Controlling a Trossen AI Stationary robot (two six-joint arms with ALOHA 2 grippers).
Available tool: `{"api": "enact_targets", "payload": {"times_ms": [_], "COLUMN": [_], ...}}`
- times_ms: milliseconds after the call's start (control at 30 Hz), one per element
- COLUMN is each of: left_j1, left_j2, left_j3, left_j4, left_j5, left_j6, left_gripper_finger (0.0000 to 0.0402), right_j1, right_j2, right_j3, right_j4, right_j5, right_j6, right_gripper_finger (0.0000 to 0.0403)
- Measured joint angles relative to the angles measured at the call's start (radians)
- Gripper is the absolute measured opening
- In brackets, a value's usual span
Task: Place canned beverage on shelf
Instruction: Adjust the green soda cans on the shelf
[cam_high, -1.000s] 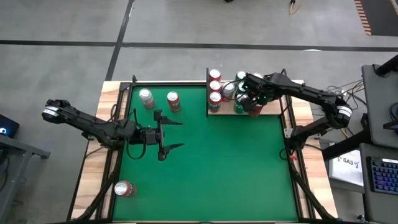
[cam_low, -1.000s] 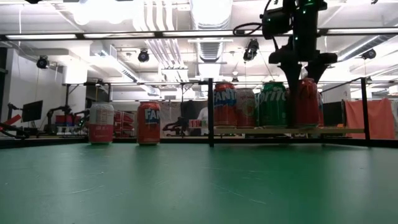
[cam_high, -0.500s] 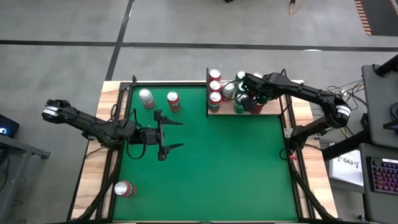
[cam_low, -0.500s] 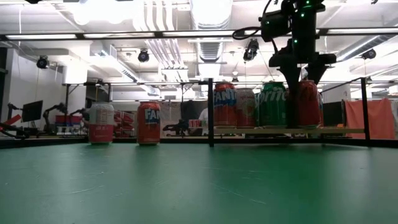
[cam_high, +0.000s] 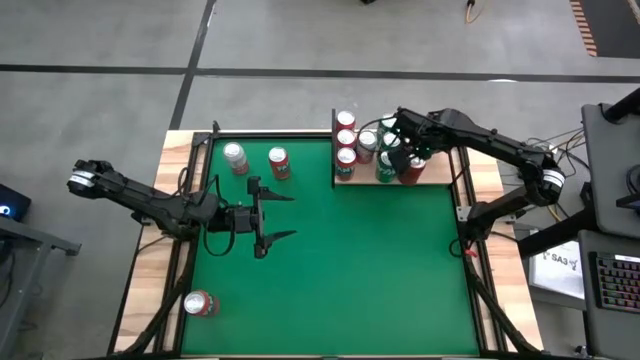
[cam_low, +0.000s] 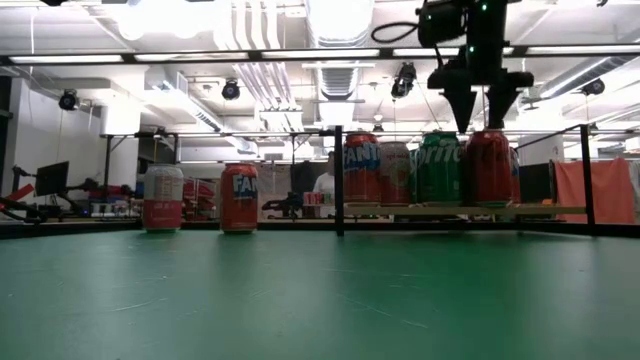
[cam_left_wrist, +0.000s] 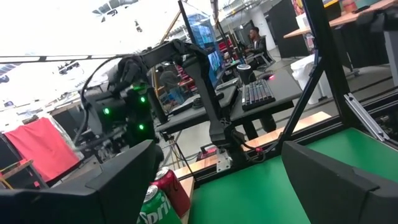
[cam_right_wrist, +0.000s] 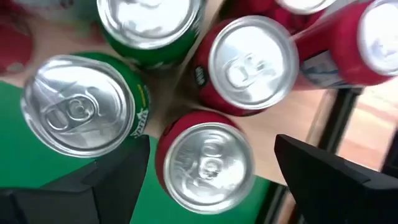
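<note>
The shelf (cam_high: 440, 176) is a pale wood board with black rods at the table's far right. Several cans stand upright on it, among them a green Sprite can (cam_low: 438, 168) and a red can (cam_low: 488, 168) at its near right. My right gripper (cam_low: 482, 120) hangs open just above that red can (cam_right_wrist: 208, 158), pointing steeply down, with its fingertips clear of the can's top. My left gripper (cam_high: 285, 216) is open above the green felt, left of centre, and has nothing between its fingers (cam_left_wrist: 118, 180).
Two loose cans stand on the felt at the far left, one white (cam_high: 235, 157) and one red (cam_high: 279, 162). Another can (cam_high: 198, 304) stands at the near left. Black frame posts (cam_low: 339, 180) edge the shelf. Wooden strips (cam_high: 150, 290) border the table.
My right gripper has risen straight up from around the red can on the shelf, so that its fingertips now stand above the can's top. The can has stayed upright in place.
</note>
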Motion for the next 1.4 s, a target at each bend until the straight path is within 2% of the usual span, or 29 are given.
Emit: {"api": "enact_targets", "payload": {"times_ms": [133,300,467,700,767,867,1167,1400], "left_j1": [0.0,0.0,-0.003,-0.01,-0.014,-0.027,-0.035,-0.038], "left_j2": [0.0,0.0,0.01,0.094,0.117,0.155,0.254,0.278], "left_j3": [0.0,0.0,0.0,-0.003,-0.003,-0.003,0.044,0.086], "left_j4": [0.0,0.0,0.0,0.058,0.093,0.135,0.177,0.174], "left_j5": [0.0,0.0,0.001,0.035,0.035,0.035,0.001,-0.001], "left_j6": [-0.01,-0.066,-0.189,-0.338,-0.377,-0.413,-0.433,-0.402], "left_gripper_finger": [0.0333,0.0333,0.0333,0.0333,0.0333,0.0333,0.0333,0.0333], "right_j1": [0.002,0.059,0.162,0.253,0.252,0.252,0.225,0.223], "right_j2": [-0.015,-0.094,-0.197,-0.271,-0.271,-0.264,-0.184,-0.124], "right_j3": [0.072,0.111,0.062,-0.104,-0.147,-0.206,-0.274,-0.274], "right_j4": [-0.04,0.024,0.151,0.326,0.349,0.411,0.535,0.556], "right_j5": [0.026,0.05,0.05,0.049,0.05,0.05,0.071,0.076], "right_j6": [-0.009,-0.056,-0.083,-0.116,-0.13,-0.17,-0.321,-0.372], "right_gripper_finger": [0.0335,0.0329,0.0326,0.0318,0.0297,0.0242,0.0028,0.001]}}
